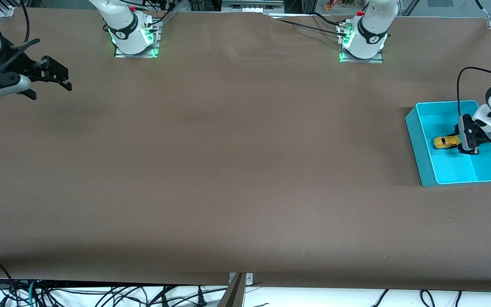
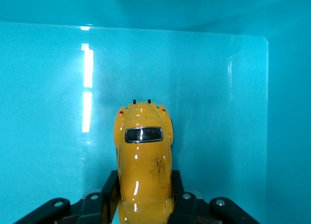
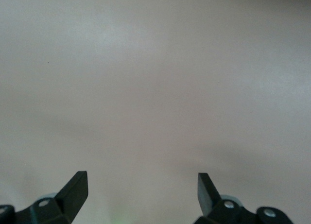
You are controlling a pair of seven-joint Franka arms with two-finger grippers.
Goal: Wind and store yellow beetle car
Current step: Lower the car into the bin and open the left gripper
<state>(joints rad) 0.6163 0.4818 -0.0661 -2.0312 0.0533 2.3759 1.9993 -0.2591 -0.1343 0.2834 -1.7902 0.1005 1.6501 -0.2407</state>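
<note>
The yellow beetle car [image 1: 446, 142] is inside the cyan bin [image 1: 419, 140] at the left arm's end of the table. My left gripper [image 1: 462, 141] reaches down into the bin and is shut on the car. In the left wrist view the black fingers [image 2: 109, 190] press both sides of the car [image 2: 144, 156], whose rounded body and dark window point away from the gripper [image 2: 144, 179] over the bin floor [image 2: 223, 117]. I cannot tell whether its wheels touch the floor. My right gripper [image 1: 49, 88] waits open and empty over the right arm's end of the table, as the right wrist view [image 3: 142, 179] shows.
The brown table [image 1: 237, 170] stretches between the two arms. The bin's floor is much wider than the car. Cables hang past the table edge nearest the front camera [image 1: 100, 296].
</note>
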